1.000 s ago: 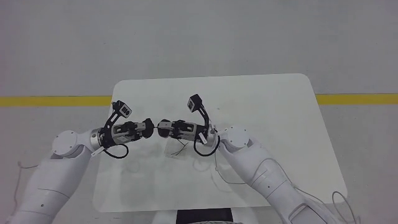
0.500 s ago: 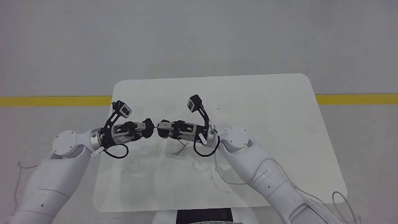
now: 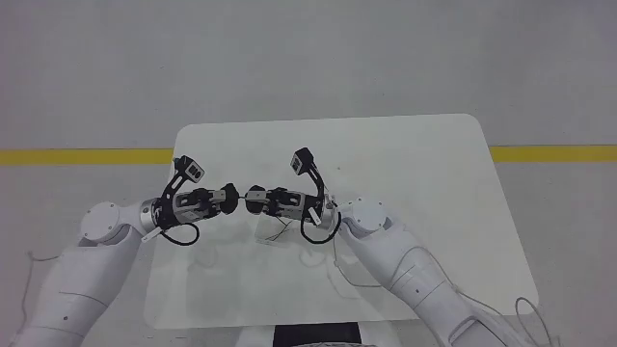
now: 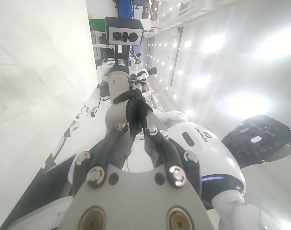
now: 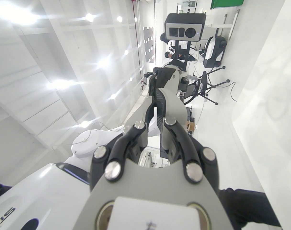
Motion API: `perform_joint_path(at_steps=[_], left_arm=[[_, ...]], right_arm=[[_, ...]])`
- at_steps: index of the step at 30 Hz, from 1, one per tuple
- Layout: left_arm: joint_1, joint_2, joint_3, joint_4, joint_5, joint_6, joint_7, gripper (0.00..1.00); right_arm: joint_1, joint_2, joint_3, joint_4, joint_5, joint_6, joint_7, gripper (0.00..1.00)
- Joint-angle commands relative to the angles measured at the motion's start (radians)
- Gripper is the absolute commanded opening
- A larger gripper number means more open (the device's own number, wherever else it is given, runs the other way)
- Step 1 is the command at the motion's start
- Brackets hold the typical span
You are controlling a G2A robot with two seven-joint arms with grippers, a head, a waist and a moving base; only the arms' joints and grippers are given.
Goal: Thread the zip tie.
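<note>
Left pincer (image 3: 231, 199): the jaws are drawn almost together, pinching what is judged to be one end of the zip tie. It is held level above the worktop, tip pointing at the other pincer.
Right pincer (image 3: 254, 196): the jaws are likewise closed to a narrow slit on something thin. It faces the left one nose to nose, the two tips just apart.
Zip tie (image 3: 242, 197): a faint thin strand bridges the small gap between the two tips, in the air over the near-left part of the worktop. It is too fine to tell head from tail, or whether the tail has entered the head.
Why held so: each pincer appears to take one end so that tail and head line up on one axis. The head-on pose also lets each wrist camera look straight along its own jaws at the meeting point.
Step in hand: judged to be fine alignment just before, or at, insertion.
Next move calls for: a small, straight push along the shared axis, without twist.
Risk: a slight offset would bend the tail aside instead of feeding it through.
Worktop (image 3: 415, 183): white with rounded corners; the two pincers meet left of its centre.
Thin strands (image 3: 275, 234): lying on the worktop under the right forearm, near the pincers. They may be spare ties, though that cannot be told.
</note>
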Motion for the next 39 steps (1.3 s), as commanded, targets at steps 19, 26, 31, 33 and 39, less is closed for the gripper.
perform_joint_path(at_steps=[19, 26, 31, 33, 39], left_arm=[[0.000, 0.000, 0.000, 0.000, 0.000, 0.000, 0.000, 0.15], [0.006, -0.002, 0.006, -0.022, 0.011, 0.011, 0.038, 0.43], [0.009, -0.001, 0.004, -0.025, 0.011, 0.014, 0.038, 0.35], [0.009, -0.001, 0.004, -0.025, 0.010, 0.014, 0.038, 0.30], [0.009, -0.001, 0.003, -0.025, 0.009, 0.014, 0.037, 0.14]], right_arm=[[-0.002, 0.004, -0.004, -0.003, -0.001, -0.004, -0.008, 0.00], [-0.002, 0.005, -0.004, -0.005, -0.002, -0.004, -0.011, 0.00], [-0.001, 0.006, -0.006, -0.006, -0.005, -0.002, -0.014, 0.00], [-0.001, 0.006, -0.007, -0.005, -0.006, 0.000, -0.015, 0.00], [0.002, 0.006, -0.012, -0.003, -0.011, 0.004, -0.021, 0.00]])
